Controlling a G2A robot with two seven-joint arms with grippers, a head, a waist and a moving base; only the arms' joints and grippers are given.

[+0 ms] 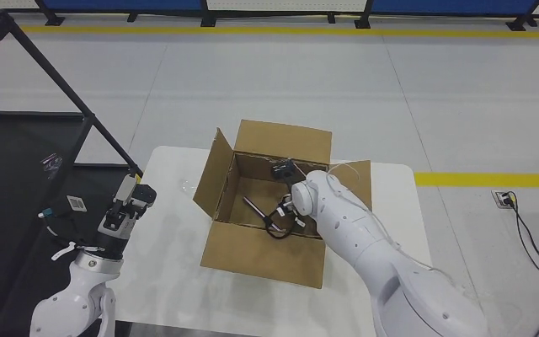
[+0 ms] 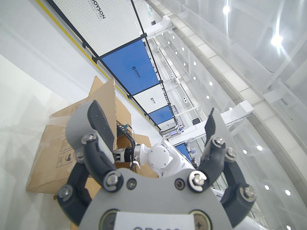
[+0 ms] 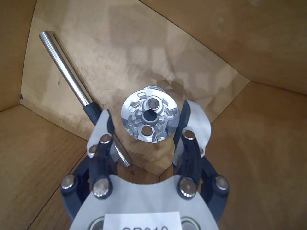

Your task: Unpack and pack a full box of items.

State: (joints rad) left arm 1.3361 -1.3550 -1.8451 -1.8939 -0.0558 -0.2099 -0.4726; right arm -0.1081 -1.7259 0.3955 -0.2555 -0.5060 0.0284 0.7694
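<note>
**Top view.** The cardboard box (image 1: 261,253) stands open on the white desk (image 1: 168,286), with its flaps folded back so an arm can go straight down into it. The right tool (image 1: 280,221) is down inside the box, close above the floor. A steel rod (image 1: 253,206) lies just beside it. The left tool (image 1: 141,194) is held up off the desk, well apart from the box. I judge it is parked there to leave the opening free for the other arm.

**Left wrist view.** The left tool (image 2: 153,111) points up toward the ceiling, its fingers (image 2: 100,120) spread wide with nothing between them. Beyond it is the outer wall of the box, with one flap (image 2: 108,101) standing up. The right arm (image 2: 159,155) bends over the rim and into the box.

**Right wrist view.** The right tool (image 3: 147,110) looks down at a slant at the box floor. A round metal part (image 3: 150,120), a flanged disc with holes in its face, sits face up directly between the tool's fingers.

The fingers are parted wider than the disc. One sits close against the rim, and I cannot tell whether it touches. The other leaves a clear gap. So the tool straddles the part but has no hold on it yet.

The rod, bright steel with a dark sleeve, lies flat and runs beneath the finger with the gap. It is near enough that a closing finger might nudge it.

This looks like the unpacking half of the task, with the disc next to come out. The straddle seems set to pinch across the rim, its widest firm place.
</note>
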